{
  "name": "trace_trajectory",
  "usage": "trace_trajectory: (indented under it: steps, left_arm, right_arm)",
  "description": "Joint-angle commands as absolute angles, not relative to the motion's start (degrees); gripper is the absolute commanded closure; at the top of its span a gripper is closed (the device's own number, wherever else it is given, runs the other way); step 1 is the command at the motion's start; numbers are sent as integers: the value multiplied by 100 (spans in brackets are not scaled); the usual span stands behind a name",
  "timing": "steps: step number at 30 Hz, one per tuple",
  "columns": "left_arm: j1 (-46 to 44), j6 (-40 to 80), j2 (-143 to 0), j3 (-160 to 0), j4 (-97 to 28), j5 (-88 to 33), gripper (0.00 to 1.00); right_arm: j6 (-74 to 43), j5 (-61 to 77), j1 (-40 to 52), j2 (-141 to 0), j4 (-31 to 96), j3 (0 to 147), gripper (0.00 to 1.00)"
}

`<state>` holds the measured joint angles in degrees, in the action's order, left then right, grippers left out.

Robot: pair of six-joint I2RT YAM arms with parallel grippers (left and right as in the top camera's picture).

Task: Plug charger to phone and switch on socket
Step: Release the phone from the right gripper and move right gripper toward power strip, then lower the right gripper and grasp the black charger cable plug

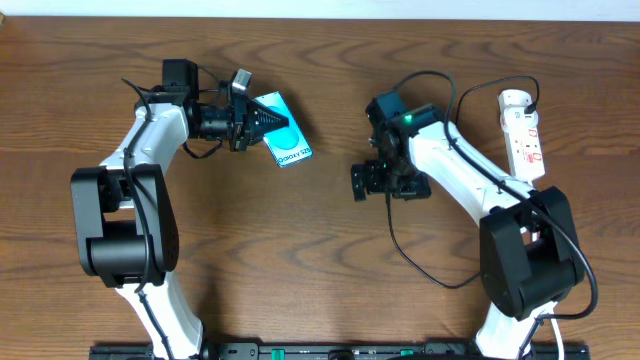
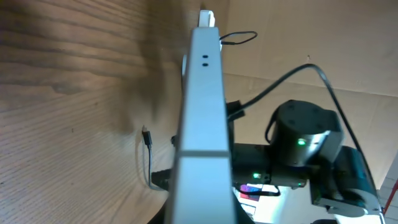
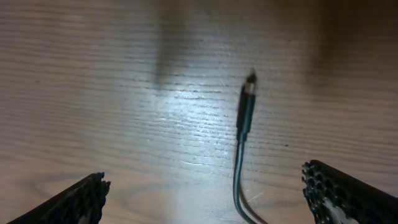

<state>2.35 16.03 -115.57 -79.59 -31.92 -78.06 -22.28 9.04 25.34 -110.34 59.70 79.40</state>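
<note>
1. The left claw (image 1: 270, 122) is shut on the phone (image 1: 290, 150), pinching the middle of 1 long side. The teal screen faces up, and the phone's ends stick out to the front and back of the fingers.
2. In the left wrist view the phone shows edge-on, its pale side running up the middle of the view.
3. The whole phone is held well above the bench (image 1: 330, 290).
4. The right claw (image 3: 205, 180) is wide open and holds nothing. Its 2 black fingers (image 3: 84, 199) stand at either side of the right wrist view.
5. The charger (image 3: 244, 112) lies with its plug end flat on the bench, between those fingers and just ahead of them, nearer the one on the view's right. The tip points away from the claw and the thin cable runs back under it.
6. Plug and phone are apart. From the left claw, the plug lies on the bench off to 1 side of the phone's edge.
7. The socket (image 1: 522, 125) lies well behind the right claw, beside that arm's elbow.
</note>
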Motion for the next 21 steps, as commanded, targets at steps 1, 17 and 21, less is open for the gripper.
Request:
trace_trajectory:
  steps: [1,17,21]
  left_arm:
    - [244,1507,-11583,-8003,-3188,-7994,93]
    - [244,1507,-11583,-8003,-3188,-7992,93]
    - [244,1507,-11583,-8003,-3186,-7990,93]
  right_arm:
    - [-2617,860,2545,-11085,5859,7752,5]
    - [-3000,829,2416,-11679,5780,7752,25]
    - [-2998,854,2381,-11679,5754,7800,26]
